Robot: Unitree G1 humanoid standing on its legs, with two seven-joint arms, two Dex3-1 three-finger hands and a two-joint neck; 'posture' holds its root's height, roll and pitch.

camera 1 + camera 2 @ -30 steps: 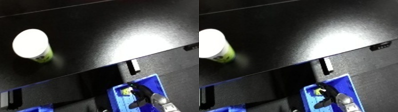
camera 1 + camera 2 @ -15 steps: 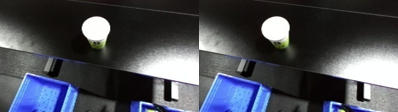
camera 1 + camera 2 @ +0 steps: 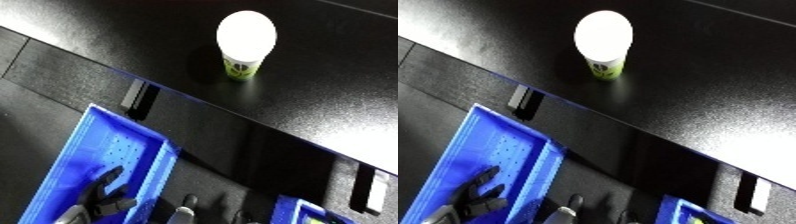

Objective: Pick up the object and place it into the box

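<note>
Head-camera stereo pair, tilted view down onto a black bench [image 3: 338, 75]. A cup [image 3: 246, 44] with a white top and a green lower body stands upright on the bench surface near the top of the frame, well back from the bench's front edge. Glare washes out the cup's top, so it cannot be told whether it is a lid or an open mouth; the dark marking on the green wall is too small to read.

Below the bench edge, at lower left, lies a blue bin [image 3: 107, 150] with a perforated floor. Its lower end runs out of the frame, so its full outline is not shown. A second blue bin [image 3: 687, 214] appears only as a corner at the bottom edge, right of centre; its contents are hard to make out.

The left hand [image 3: 105, 199] shows over the floor of the first blue bin, cut off at the bottom edge. Its black fingers [image 3: 109, 179] are bent, holding nothing. The hand is well apart from the cup.

Dark upright shapes at the bottom edge between the two bins cannot be identified. The right hand appears in neither view.
</note>
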